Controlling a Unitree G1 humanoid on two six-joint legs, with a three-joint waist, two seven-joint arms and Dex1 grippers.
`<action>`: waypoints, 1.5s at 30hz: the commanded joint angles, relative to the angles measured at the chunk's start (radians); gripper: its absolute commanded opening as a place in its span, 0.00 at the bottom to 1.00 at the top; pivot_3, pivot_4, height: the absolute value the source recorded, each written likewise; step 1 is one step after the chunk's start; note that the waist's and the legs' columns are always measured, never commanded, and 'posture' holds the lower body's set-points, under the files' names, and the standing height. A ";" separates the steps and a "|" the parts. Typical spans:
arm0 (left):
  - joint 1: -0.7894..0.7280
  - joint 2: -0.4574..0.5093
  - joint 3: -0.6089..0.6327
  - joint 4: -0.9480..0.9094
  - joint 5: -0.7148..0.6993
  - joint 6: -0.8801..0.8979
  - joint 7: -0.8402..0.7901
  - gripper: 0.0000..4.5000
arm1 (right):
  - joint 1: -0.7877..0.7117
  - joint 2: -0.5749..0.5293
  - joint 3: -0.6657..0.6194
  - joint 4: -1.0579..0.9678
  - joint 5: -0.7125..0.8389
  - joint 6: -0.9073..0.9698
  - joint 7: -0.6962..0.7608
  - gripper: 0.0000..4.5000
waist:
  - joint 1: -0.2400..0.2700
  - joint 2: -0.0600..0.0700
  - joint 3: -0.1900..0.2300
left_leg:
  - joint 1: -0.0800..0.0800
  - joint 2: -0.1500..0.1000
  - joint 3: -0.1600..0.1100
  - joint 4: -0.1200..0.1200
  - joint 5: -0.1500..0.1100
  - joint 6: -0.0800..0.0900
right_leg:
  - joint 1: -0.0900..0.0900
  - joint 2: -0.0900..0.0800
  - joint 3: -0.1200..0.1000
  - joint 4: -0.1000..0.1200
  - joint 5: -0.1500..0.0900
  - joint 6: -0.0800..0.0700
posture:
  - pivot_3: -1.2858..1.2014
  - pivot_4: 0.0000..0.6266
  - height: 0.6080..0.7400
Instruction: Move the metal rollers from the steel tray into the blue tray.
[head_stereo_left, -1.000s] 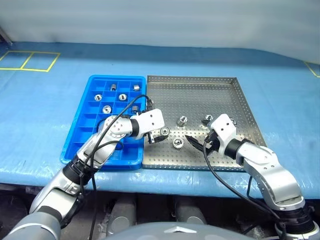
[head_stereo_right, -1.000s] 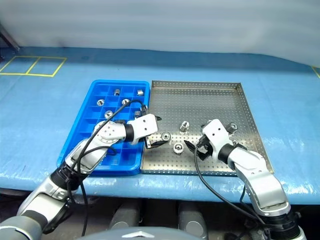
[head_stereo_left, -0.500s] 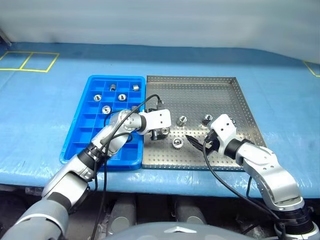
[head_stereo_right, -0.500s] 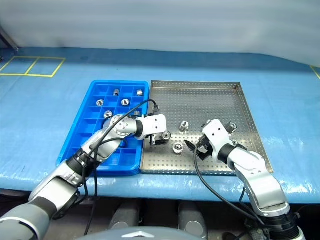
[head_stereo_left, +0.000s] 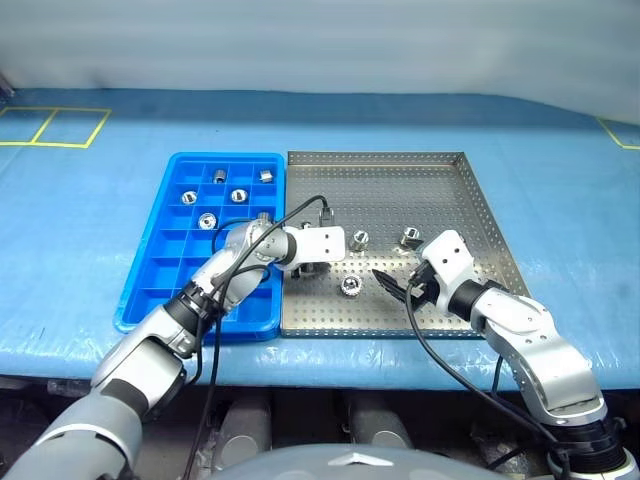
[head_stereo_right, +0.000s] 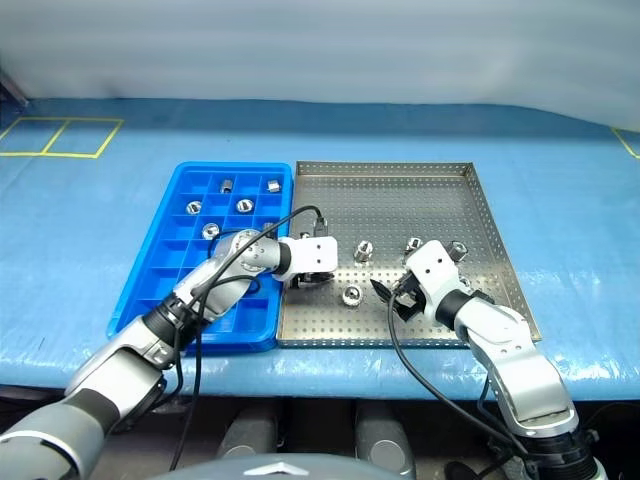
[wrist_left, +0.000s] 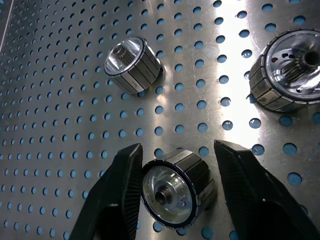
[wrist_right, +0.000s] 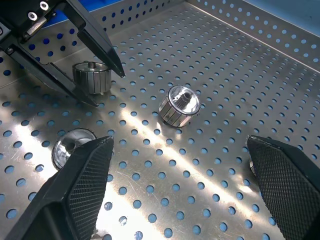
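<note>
Four rollers lie mid-frame in the steel tray (head_stereo_left: 440, 180); one roller (wrist_left: 175, 187) sits between the left tool's (wrist_left: 172, 195) fingers, which aren't clamped yet. Squeeze squarely across its ribbed sides before lifting toward the blue tray (head_stereo_left: 150, 270). The right tool (wrist_right: 180, 200) hangs open.

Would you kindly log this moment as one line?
left gripper: fingers around roller on steel tray, gap one side | right gripper: open | blue tray: six rollers
</note>
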 joint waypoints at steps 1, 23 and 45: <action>0.001 0.002 0.017 0.004 0.016 0.004 0.000 0.46 | -0.010 0.001 -0.023 -0.027 -0.006 -0.025 -0.005 1.00 | 0.000 0.000 0.000 | 0.000 0.000 0.000 0.000 0.000 0.000 | 0.000 0.000 0.000 0.000 0.000 0.000 | 0.52 0.24 1.00; -0.014 -0.014 0.107 0.006 0.004 0.006 0.058 0.36 | -0.030 0.013 -0.004 -0.007 -0.018 -0.038 0.006 1.00 | 0.002 0.000 0.000 | 0.000 0.000 0.000 0.000 0.000 0.000 | 0.000 0.000 0.000 0.000 0.002 0.004 | 0.53 0.24 1.00; -0.069 0.057 0.044 0.046 0.081 -0.055 -0.109 0.65 | -0.037 0.071 0.027 0.037 -0.064 -0.097 -0.012 1.00 | 0.001 0.000 0.000 | 0.000 0.000 0.000 0.000 0.000 0.000 | 0.000 0.000 0.000 0.000 0.002 0.004 | 0.52 0.24 1.00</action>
